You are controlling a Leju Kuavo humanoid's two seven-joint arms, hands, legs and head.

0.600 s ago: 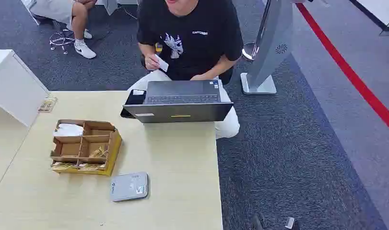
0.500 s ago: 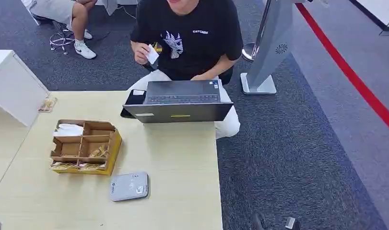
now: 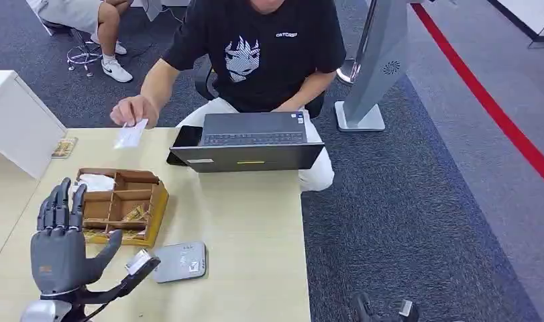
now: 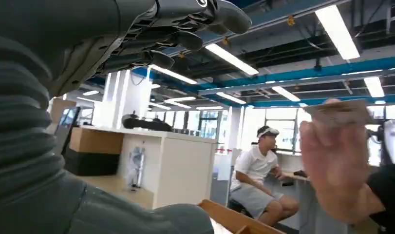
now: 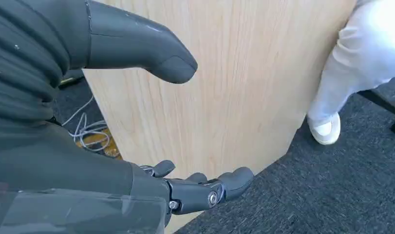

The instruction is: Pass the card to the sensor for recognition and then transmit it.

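A person seated behind the table holds out a white card (image 3: 131,133) over the table's far edge, beyond the cardboard box. The left wrist view shows the same card (image 4: 342,112), blurred in the person's hand. My left hand (image 3: 60,245) is raised at the near left, fingers (image 4: 185,27) spread and holding nothing, well short of the card. The grey flat sensor (image 3: 180,261) lies on the table just right of that hand. My right hand (image 5: 88,161) hangs open beside the table's wooden side panel (image 5: 244,83).
A cardboard organizer box (image 3: 121,201) with compartments stands between my left hand and the card. An open laptop (image 3: 252,144) and a dark phone (image 3: 187,136) sit at the far edge. A white cabinet (image 3: 14,121) stands at left, a grey stand (image 3: 376,74) on the carpet at right.
My left hand has risen into view at the near left. The person has moved the card from chest height out over the table toward that hand.
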